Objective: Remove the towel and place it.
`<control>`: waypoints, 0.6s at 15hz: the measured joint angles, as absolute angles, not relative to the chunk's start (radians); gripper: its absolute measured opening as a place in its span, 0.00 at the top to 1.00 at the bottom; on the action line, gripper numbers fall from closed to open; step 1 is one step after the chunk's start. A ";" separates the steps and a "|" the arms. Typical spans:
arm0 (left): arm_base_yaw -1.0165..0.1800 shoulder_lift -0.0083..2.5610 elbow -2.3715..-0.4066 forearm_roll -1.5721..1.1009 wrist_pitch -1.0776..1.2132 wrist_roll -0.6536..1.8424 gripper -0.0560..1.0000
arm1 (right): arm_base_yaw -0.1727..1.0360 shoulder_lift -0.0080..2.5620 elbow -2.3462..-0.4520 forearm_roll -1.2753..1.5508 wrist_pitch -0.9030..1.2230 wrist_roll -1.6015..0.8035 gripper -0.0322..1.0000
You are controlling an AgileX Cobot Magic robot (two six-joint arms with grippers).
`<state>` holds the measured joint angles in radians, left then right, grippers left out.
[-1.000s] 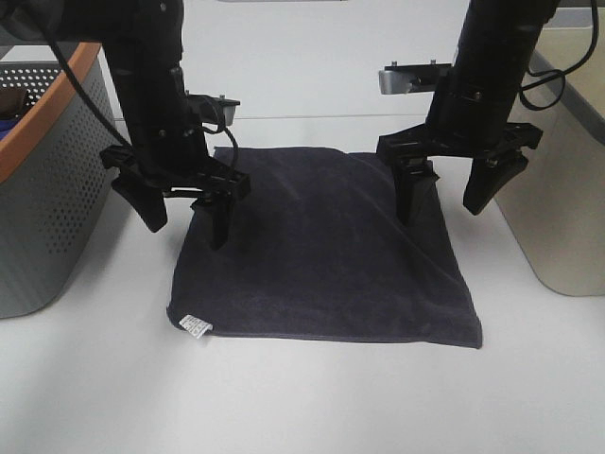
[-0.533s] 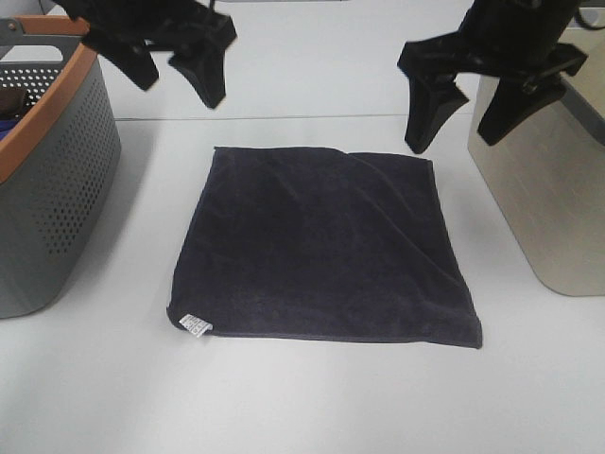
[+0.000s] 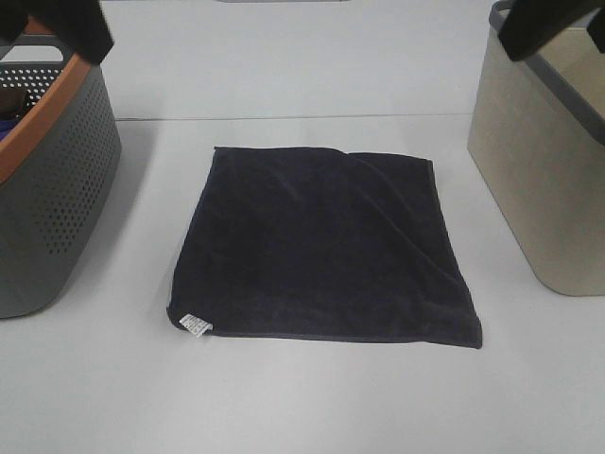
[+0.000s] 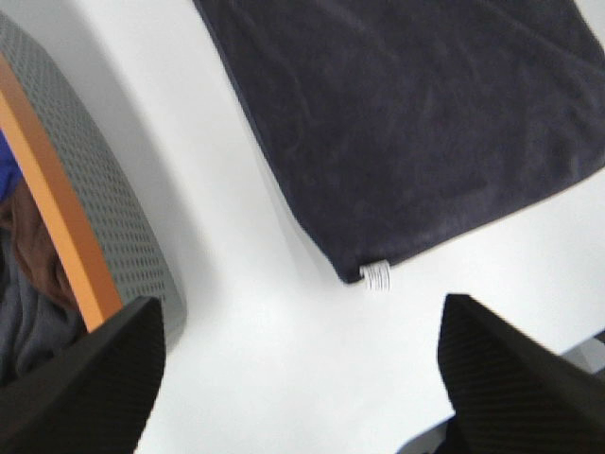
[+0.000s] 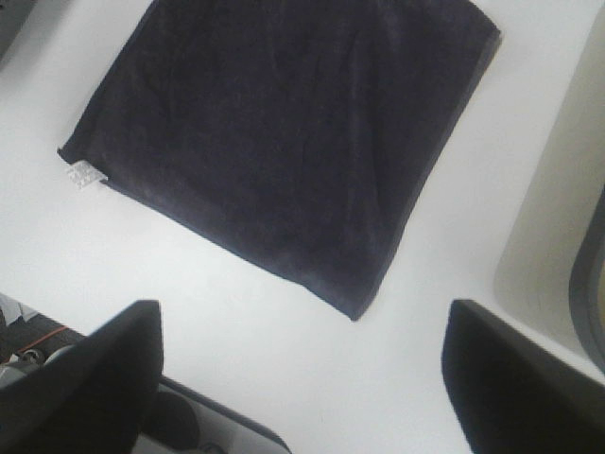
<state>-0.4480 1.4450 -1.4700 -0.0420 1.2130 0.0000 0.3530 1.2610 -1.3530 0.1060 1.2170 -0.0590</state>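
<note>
Nearest you, the small white tag [image 3: 196, 325] marks the front corner of the dark navy, roughly square terry towel [image 3: 321, 241], which lies spread flat on the white table [image 3: 312, 397] and free of both grippers. A second ago the two arms stood low over its left and right sides; half a second ago they were lifting; now you see only dark scraps of them at the top corners of the high view. So you have let go and pulled up, and the towel has not shifted at all.

Your left gripper [image 4: 302, 378] hangs with its jaws spread wide and empty, the tagged corner well below and between them, the grey perforated basket with the orange rim [image 3: 57, 180] off to its outer side. Your right gripper [image 5: 302, 378] is equally wide and empty, a towel corner below its jaws and the beige bin [image 3: 548, 180] to its outer side.

By the look of it the placing is finished and you are retreating.
</note>
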 joint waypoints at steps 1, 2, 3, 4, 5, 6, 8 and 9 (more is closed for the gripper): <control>-0.448 1.420 -1.429 -0.042 1.213 -0.007 0.23 | 0.353 1.209 -1.291 0.103 1.217 -0.059 0.23; -0.448 1.335 -1.283 -0.042 1.214 -0.025 0.23 | 0.353 1.151 -1.218 0.099 1.218 -0.061 0.23; -0.448 1.304 -1.237 -0.042 1.214 -0.030 0.23 | 0.353 1.129 -1.189 0.096 1.218 -0.061 0.23; -0.448 1.244 -1.160 -0.042 1.214 -0.035 0.23 | 0.353 1.074 -1.119 0.095 1.218 -0.062 0.23; -0.448 1.192 -1.088 -0.042 1.214 -0.036 0.23 | 0.353 1.022 -1.051 0.094 1.218 -0.062 0.23; -0.448 1.139 -1.014 -0.042 1.214 -0.036 0.23 | 0.353 0.976 -0.991 0.091 1.218 -0.062 0.23; -0.448 1.018 -0.881 -0.043 1.214 -0.038 0.23 | 0.353 0.888 -0.870 0.072 1.220 -0.062 0.23; -0.448 0.959 -0.822 -0.043 1.214 -0.038 0.23 | 0.353 0.840 -0.818 0.059 1.220 -0.063 0.23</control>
<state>-0.4480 0.9590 -0.8220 -0.0430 1.2140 -0.0380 0.3530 0.8400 -0.8180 0.0590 1.2200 -0.0630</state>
